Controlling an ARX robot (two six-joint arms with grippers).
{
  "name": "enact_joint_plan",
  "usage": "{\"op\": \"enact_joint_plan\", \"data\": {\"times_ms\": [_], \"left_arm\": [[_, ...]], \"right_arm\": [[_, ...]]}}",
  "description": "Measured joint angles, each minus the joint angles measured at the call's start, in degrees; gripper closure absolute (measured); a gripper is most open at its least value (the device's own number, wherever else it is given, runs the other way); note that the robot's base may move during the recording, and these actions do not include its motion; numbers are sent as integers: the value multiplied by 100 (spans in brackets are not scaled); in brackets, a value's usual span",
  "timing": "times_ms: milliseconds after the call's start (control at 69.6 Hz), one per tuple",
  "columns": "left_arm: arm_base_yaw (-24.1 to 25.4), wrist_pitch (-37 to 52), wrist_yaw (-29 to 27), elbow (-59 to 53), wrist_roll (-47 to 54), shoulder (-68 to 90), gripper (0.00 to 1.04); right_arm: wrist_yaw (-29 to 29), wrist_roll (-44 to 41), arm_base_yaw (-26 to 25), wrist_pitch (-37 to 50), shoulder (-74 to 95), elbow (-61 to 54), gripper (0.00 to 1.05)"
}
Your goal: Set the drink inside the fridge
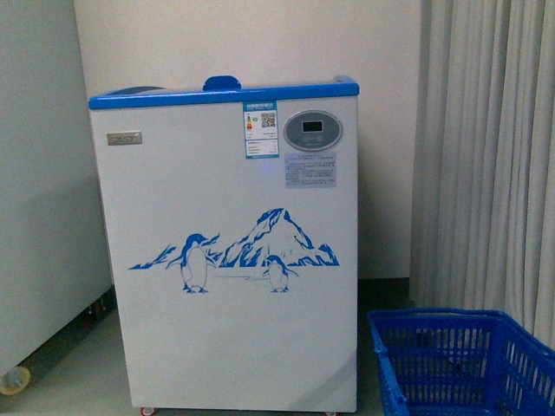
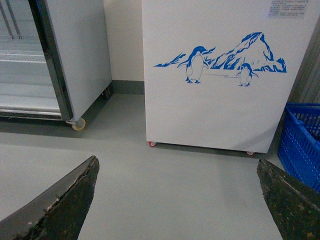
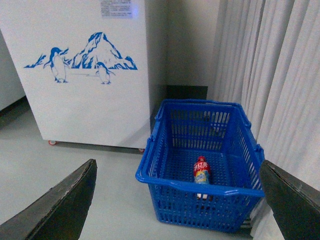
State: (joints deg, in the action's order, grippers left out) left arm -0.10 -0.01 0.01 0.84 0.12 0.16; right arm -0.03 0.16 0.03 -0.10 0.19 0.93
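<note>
Only the right wrist view shows the drink (image 3: 201, 171). It rests on the bottom of the blue basket (image 3: 199, 188), apart from the fridge (image 1: 225, 329). The front view catches a large part of that basket and no bottle. It alone shows the fridge's blue top rim (image 1: 225, 95) and oval grey display (image 1: 313, 131). The left wrist view adds the grey cabinet (image 2: 80, 55) on casters, standing beside the fridge.

The floor (image 2: 160, 170) is smooth and grey. A pale curtain (image 1: 486, 156) hangs behind the basket, which stands just beside the fridge.

The left gripper (image 2: 176, 161) has its fingers (image 2: 65, 205) spread wide and holds nothing. The right gripper (image 3: 177, 162) is likewise spread wide and empty, touching nothing.
</note>
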Motion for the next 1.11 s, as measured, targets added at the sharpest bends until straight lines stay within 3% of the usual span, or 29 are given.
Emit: {"op": "enact_joint_plan", "data": {"times_ms": [1107], "left_arm": [[0,0,2,0,0,0,8]], "right_arm": [[4,0,0,0,2,0,8]]}}
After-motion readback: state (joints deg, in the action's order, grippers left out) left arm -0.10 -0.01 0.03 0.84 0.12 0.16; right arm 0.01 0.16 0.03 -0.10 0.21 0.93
